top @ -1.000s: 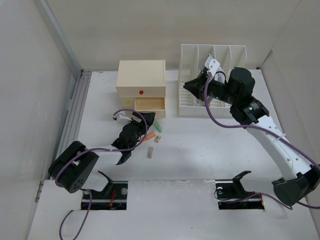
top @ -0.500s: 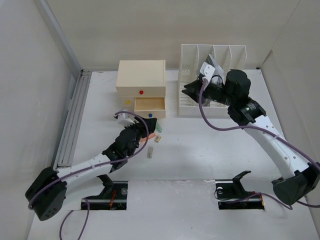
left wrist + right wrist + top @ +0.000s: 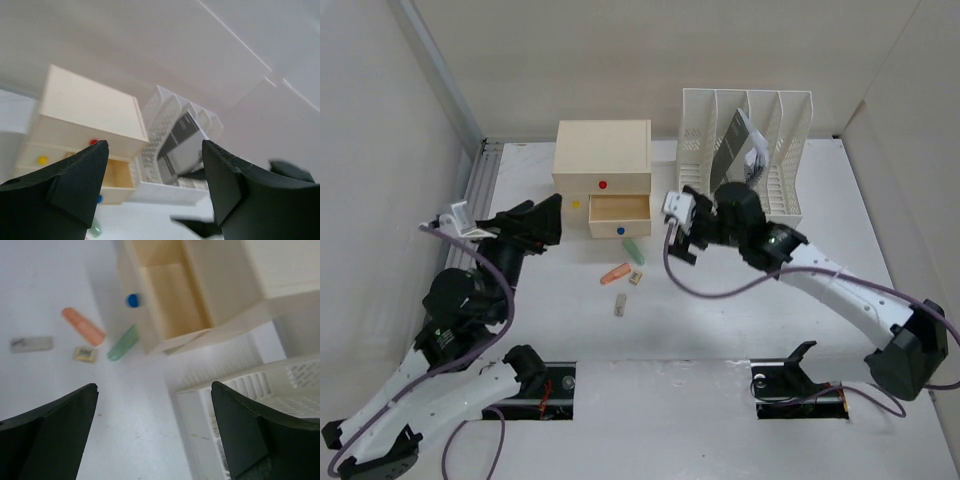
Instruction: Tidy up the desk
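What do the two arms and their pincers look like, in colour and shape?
The left arm and right arm both have white links and black joints, and a purple cable loops along each. The left pincer and right pincer are black, each with two wedge-shaped fingers and a small white block behind them.

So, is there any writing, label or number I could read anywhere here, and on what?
None can be read.
The dark booklet in the white rack: too blurred.
The grey block and small beige piece: dark marks, too small.
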Controlling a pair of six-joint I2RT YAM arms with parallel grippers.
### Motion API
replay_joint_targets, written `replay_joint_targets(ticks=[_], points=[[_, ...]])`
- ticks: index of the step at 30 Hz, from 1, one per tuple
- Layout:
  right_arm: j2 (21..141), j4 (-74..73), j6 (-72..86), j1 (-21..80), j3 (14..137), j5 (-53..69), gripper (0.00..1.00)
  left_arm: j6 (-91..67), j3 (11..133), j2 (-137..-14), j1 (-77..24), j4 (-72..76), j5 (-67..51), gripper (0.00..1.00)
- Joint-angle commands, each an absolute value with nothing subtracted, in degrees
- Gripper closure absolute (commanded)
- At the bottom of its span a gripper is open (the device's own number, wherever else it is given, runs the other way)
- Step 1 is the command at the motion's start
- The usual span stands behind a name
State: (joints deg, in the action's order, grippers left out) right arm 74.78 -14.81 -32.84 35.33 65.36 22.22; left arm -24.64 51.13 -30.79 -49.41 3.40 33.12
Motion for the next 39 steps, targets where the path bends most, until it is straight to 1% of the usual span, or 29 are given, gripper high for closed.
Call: replay_joint_targets(ticks=[1, 2, 3, 4, 5, 7, 9, 10, 11, 12, 13, 18, 19, 22, 29, 30, 32, 39], points=[[68.6, -8.2, -39.4, 44.7, 59.9, 8.3, 0.0, -14.9, 50.1, -27.4, -49.6, -5.5, 42.2, 0.27], [70.0, -9.2, -37.8, 45.7, 59.9, 8.3, 0.0, -14.2, 49.1, -25.1, -49.6, -5.5, 43.5, 0.26], [71.6, -10.4, -32.9, 45.7, 61.0, 8.8, 0.0, -14.2, 48.2, -24.0, -49.6, -5.5, 44.1, 0.25], [74.7, -10.5, -30.3, 46.2, 61.5, 8.8, 0.02, -13.4, 47.1, -23.0, -49.6, -5.5, 44.1, 0.25], [76.1, -10.5, -27.6, 46.9, 61.5, 8.8, 0.13, -13.4, 45.5, -21.4, -49.6, -4.8, 44.1, 0.25], [78.4, -9.3, -21.0, 46.9, 63.0, 8.1, 0.2, -12.7, 44.9, -20.7, -49.6, -4.0, 42.5, 0.24], [83.5, -8.7, -15.7, 47.5, 64.6, 7.3, 0.26, -12.7, 44.9, -20.7, -49.6, -4.0, 41.8, 0.24], [83.5, -8.7, -13.3, 47.5, 65.2, 5.9, 0.29, -12.7, 44.9, -20.7, -49.6, -4.0, 41.8, 0.24], [86.7, -8.7, -10.7, 48.2, 66.0, 3.9, 0.32, -12.7, 44.9, -21.3, -49.6, -4.0, 41.8, 0.24], [88.4, -8.7, -8.6, 49.6, 66.8, -1.1, 0.32, -12.7, 44.9, -21.3, -49.6, -4.0, 41.8, 0.24], [90.0, -8.7, -6.5, 50.3, 67.5, -3.4, 0.32, -12.1, 44.9, -21.3, -49.6, -4.0, 41.3, 0.24], [97.0, -8.2, 0.1, 51.5, 70.4, -7.4, 0.33, -12.1, 44.4, -20.7, -49.6, -4.0, 41.3, 0.24], [97.6, -7.6, 1.0, 52.0, 70.4, -9.4, 0.35, -12.1, 44.4, -20.7, -49.6, -4.0, 41.3, 0.24], [99.4, -6.2, 2.6, 52.0, 70.4, -13.0, 0.35, -12.1, 44.4, -20.1, -49.6, -4.0, 41.8, 0.24], [102.8, -4.2, 4.7, 52.6, 70.4, -15.2, 0.35, -12.1, 43.9, -20.1, -49.6, -3.4, 41.8, 0.24], [102.8, -3.7, 5.3, 52.6, 70.4, -15.2, 0.38, -12.1, 43.9, -20.1, -49.6, -3.4, 42.4, 0.24], [103.4, -2.3, 5.9, 53.1, 69.9, -15.8, 0.39, -12.1, 43.9, -20.1, -49.6, -3.4, 42.4, 0.24], [104.6, 1.0, 5.9, 54.8, 68.6, -16.3, 0.39, -11.6, 43.9, -19.6, -49.6, -3.4, 42.4, 0.24]])
